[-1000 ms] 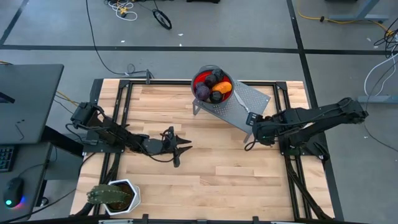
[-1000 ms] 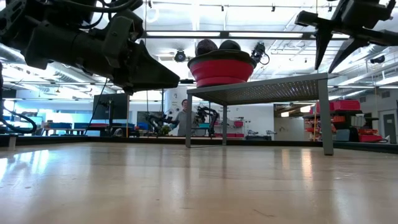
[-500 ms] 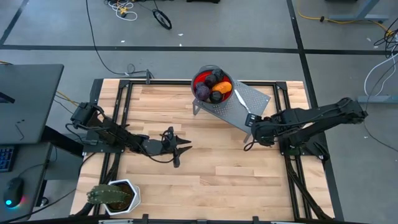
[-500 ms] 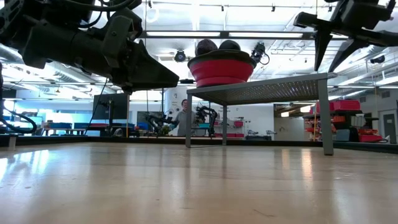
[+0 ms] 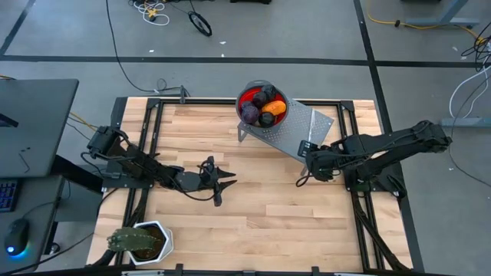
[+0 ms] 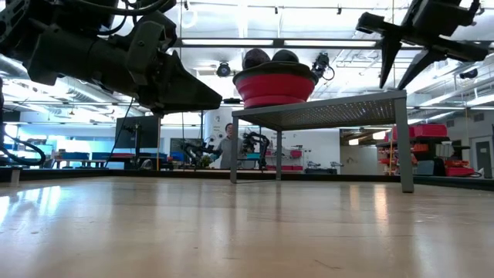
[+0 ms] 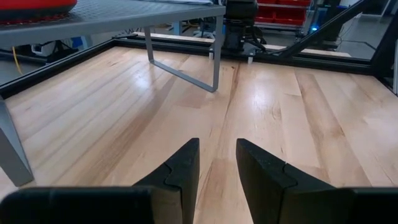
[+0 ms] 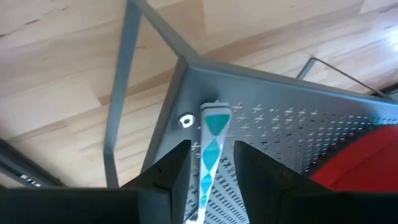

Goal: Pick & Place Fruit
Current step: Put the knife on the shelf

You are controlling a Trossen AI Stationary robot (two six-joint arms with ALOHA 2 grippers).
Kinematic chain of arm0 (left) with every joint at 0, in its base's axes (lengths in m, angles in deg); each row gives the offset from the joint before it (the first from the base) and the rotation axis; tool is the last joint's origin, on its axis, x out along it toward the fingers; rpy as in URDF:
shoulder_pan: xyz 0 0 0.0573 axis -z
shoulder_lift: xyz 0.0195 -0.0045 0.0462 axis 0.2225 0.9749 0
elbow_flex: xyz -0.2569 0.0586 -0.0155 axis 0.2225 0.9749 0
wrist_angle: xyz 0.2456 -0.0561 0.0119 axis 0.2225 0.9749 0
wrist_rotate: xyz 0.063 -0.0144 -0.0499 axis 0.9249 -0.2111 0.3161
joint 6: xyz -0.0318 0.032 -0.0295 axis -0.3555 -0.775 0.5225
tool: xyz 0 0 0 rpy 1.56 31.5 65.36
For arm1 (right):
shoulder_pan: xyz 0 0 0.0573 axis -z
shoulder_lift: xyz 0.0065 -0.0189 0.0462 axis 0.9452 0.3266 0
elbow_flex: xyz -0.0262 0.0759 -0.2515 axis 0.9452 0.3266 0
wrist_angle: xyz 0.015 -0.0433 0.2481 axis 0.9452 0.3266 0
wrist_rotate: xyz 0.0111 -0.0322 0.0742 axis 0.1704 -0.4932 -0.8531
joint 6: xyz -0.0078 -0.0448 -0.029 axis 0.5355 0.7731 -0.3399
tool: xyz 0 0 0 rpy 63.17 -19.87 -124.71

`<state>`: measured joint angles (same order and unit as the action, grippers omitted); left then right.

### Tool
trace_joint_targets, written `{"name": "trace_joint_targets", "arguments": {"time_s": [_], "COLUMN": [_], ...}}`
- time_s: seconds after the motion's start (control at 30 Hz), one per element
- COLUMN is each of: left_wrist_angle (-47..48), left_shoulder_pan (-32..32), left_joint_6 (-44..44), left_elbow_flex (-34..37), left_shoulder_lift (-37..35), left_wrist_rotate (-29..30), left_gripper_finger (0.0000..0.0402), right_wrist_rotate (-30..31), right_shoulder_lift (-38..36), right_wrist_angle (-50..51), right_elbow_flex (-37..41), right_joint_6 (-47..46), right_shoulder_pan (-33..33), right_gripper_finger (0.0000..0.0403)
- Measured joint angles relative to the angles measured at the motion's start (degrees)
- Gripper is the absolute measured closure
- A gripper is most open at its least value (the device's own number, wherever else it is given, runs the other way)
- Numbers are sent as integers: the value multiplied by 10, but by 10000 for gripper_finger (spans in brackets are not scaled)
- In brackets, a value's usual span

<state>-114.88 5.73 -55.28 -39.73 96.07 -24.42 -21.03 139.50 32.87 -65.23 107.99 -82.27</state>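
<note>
The right gripper [image 8: 205, 165] jaws are parted narrowly astride a teal knife [image 8: 208, 155] on the rack [image 5: 303, 126]; contact cannot be judged. The left gripper [image 7: 217, 165] is slightly open, empty, low over the table [image 5: 253, 199]. Jaws are best centred before closing. The fruit [image 5: 263, 106], purple, orange and dark, is heaped in a red bowl [image 6: 276, 85].

Red bowl [image 5: 244, 98] holds purple and orange fruit [image 5: 263, 106]; grey perforated rack [image 5: 295, 134]; teal-patterned knife [image 8: 208, 165].
</note>
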Motion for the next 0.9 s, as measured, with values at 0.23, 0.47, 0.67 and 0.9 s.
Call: {"name": "trace_joint_targets", "arguments": {"time_s": [0.23, 0.47, 0.67, 0.9], "left_wrist_angle": [0, 0, 0, 4], "left_shoulder_pan": [0, 0, 0, 0], "left_joint_6": [0, 0, -1, -2], "left_elbow_flex": [0, 0, 0, 0], "left_shoulder_lift": [0, 0, 0, 0], "left_wrist_rotate": [0, 0, 0, 0], "left_gripper_finger": [288, 288, 288, 288], "right_wrist_rotate": [0, -1, 18, 79], "right_shoulder_lift": [0, 0, 0, -27], "right_wrist_angle": [-51, -83, -136, -136], "right_elbow_flex": [0, 0, 0, 0], "right_joint_6": [-14, -15, -15, -165], "right_shoulder_pan": [0, 10, 21, 34], "right_gripper_finger": [271, 271, 271, 271]}}
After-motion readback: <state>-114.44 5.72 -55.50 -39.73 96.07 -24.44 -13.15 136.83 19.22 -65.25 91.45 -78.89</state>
